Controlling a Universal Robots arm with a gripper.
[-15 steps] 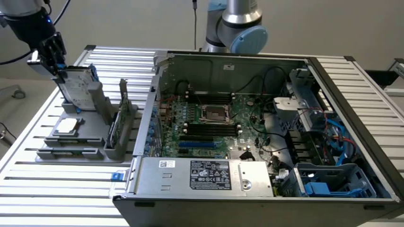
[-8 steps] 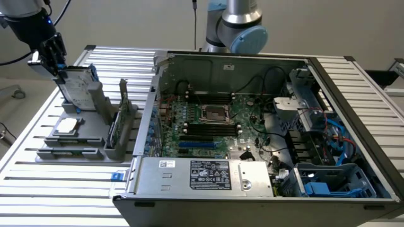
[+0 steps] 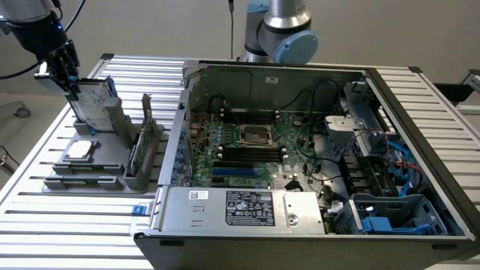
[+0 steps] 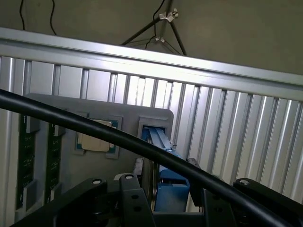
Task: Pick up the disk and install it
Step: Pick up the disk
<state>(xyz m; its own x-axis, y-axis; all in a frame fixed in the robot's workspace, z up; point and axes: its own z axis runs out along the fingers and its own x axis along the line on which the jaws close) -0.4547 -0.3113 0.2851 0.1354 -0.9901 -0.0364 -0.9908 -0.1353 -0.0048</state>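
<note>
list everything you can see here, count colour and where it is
disk: 1, silver-grey in a blue carrier, upright in the holder
holder: 1, grey, on the table at the exterior view's left
chip: 1, silver, square, flat on the holder
circuit card: 1, green, on edge in the holder, beside the case
computer case: 1, grey, open, mid-table
motherboard: 1, green, inside the case
power supply: 1, silver, labelled, at the case's near edge
drive cage: 1, blue, the case's near corner, exterior view's right
table: 1, silver, slatted
arm: 1, grey with a blue cap, behind the case
gripper: 1, black, at the disk's top edge
</note>
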